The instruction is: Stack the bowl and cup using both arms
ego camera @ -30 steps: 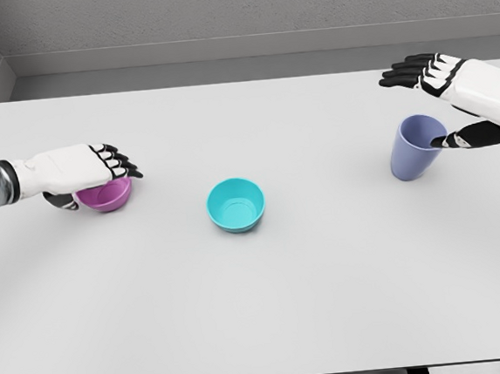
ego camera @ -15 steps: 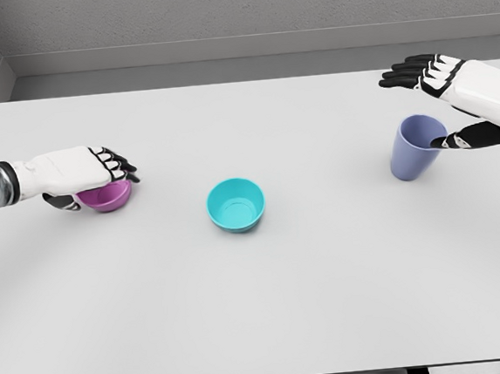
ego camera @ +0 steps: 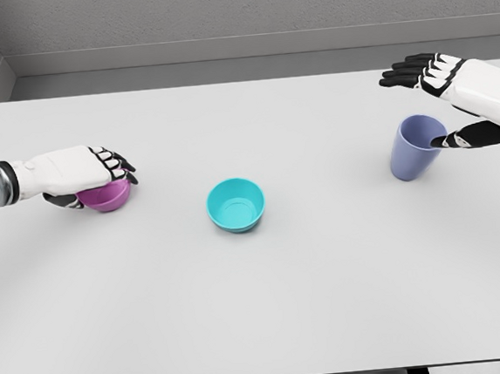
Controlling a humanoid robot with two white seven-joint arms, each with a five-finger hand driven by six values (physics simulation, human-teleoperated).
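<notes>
- Left fingers [ego camera: 115, 161] curled tighter over the pink bowl [ego camera: 106, 196] than a second ago, tips drawn in from the far rim toward the palm; thumb tucked under the near side.
- Left hand [ego camera: 73, 172] clamped on that bowl, which has slid slightly toward the arm while staying low at the left of the surface [ego camera: 261, 308]; probably the grasp settling before a lift.
- Right fingers [ego camera: 415, 71] spread and unchanged, hovering beyond the cup [ego camera: 415, 146]; thumb at the cup's near rim, possibly hooked inside, hard to tell.
- Right hand [ego camera: 465, 94] holding nothing for certain; cup upright, at the right of the surface.
- Teal bowl [ego camera: 235, 205] unmoved in the middle, apart from both hands; likely the base of the stack.
- Nothing stacked yet; left side a step ahead, right grasp not closed.
</notes>
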